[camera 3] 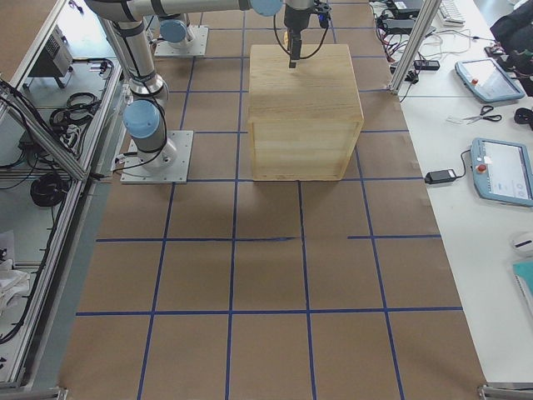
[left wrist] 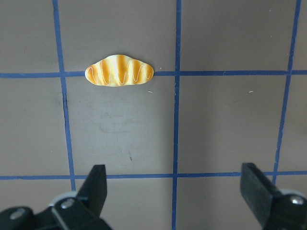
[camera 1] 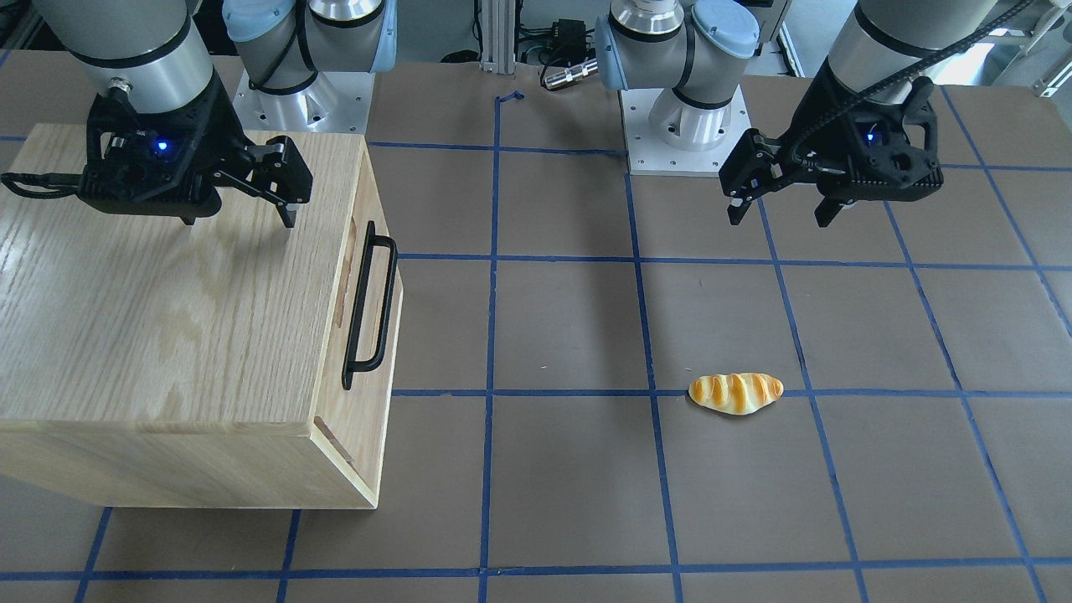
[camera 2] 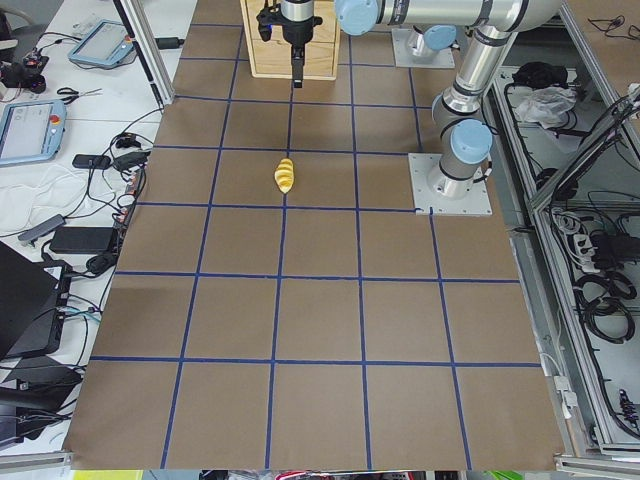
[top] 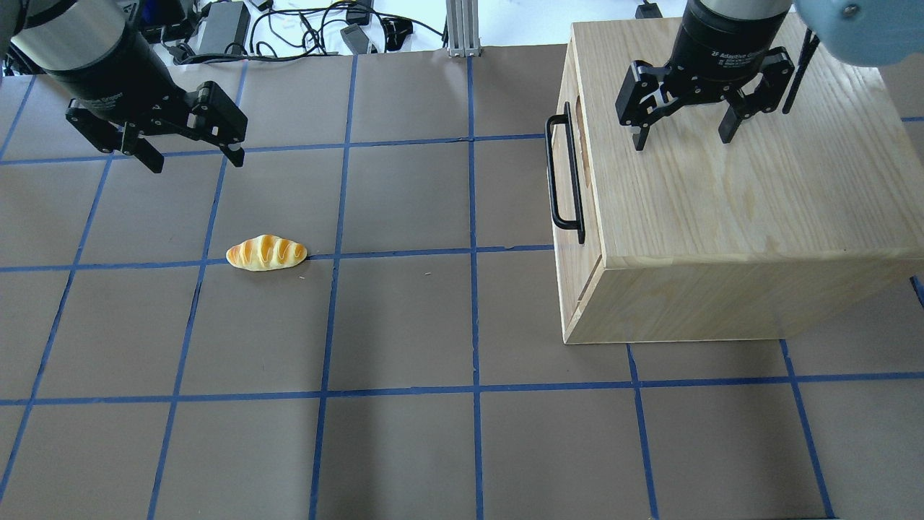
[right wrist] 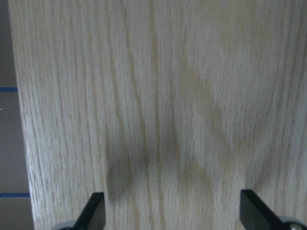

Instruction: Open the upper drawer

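Observation:
The light oak cabinet (top: 729, 209) stands on my right side of the table. Its upper drawer (top: 586, 195) faces the table's middle, carries a long black bar handle (top: 552, 173) and looks shut, flush with the cabinet front. The drawer (camera 1: 368, 197) and its handle (camera 1: 385, 301) also show in the front-facing view. My right gripper (top: 682, 141) hangs open and empty above the cabinet top, behind the handle; its wrist view (right wrist: 173, 211) shows mostly wood grain. My left gripper (top: 196, 160) is open and empty above the bare table, far from the cabinet.
A toy bread roll (top: 266, 253) lies on the brown table below my left gripper; it also shows in the left wrist view (left wrist: 120, 72). Blue tape lines grid the table. Cables and boxes lie beyond the far edge (top: 303, 29).

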Robot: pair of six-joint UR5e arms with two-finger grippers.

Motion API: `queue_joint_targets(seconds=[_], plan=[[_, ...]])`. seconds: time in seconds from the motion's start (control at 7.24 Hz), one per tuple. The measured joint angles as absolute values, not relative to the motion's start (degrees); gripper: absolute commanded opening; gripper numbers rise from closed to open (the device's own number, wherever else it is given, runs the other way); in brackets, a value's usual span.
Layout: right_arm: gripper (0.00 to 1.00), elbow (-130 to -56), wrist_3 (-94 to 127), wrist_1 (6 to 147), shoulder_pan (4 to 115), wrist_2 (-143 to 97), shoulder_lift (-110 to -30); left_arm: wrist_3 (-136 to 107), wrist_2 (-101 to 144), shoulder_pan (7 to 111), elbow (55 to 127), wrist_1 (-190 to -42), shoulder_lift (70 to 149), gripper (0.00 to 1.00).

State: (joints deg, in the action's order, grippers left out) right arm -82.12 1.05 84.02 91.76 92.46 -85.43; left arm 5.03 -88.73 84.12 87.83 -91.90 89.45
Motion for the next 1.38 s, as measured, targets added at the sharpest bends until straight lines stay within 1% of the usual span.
queue_joint_targets(seconds=[0.69, 1.38], plan=[[1.0, -82.1, 1.1, 84.0, 91.8, 92.5, -85.4, 3.6, -89.0, 85.0, 88.7, -88.8, 91.0, 1.0], [1.0, -82.1, 1.1, 84.0, 91.8, 92.5, -85.4, -3.1, -83.0, 89.6, 88.7, -82.3, 93.2, 1.0]])
